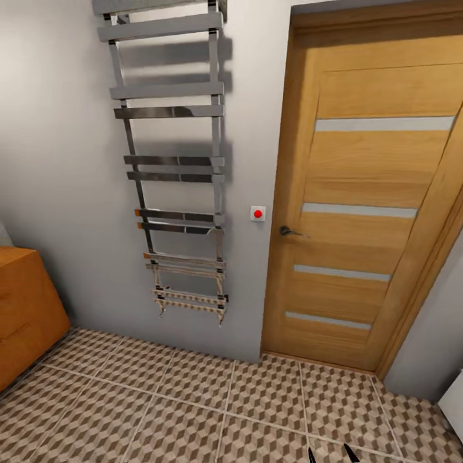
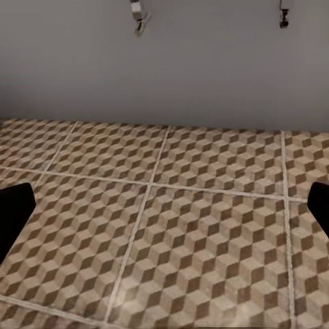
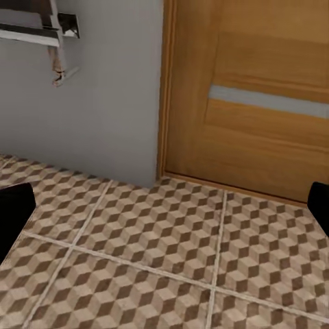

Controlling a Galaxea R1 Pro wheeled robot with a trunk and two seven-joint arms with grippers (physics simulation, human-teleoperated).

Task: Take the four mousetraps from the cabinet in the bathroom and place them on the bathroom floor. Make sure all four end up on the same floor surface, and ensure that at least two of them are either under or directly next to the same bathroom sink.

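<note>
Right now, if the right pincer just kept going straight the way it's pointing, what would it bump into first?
Probably the brown-and-beige cube-patterned tile floor, just short of the orange-brown wooden door. The right pincer is open and angled downward, with nothing lying in its way. Depth is hard to judge, so it could reach the door's base instead.

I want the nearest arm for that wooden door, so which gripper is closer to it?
Right. The right gripper faces the door across a short stretch of tiled floor; the left gripper faces bare grey wall under the towel rack.
</note>
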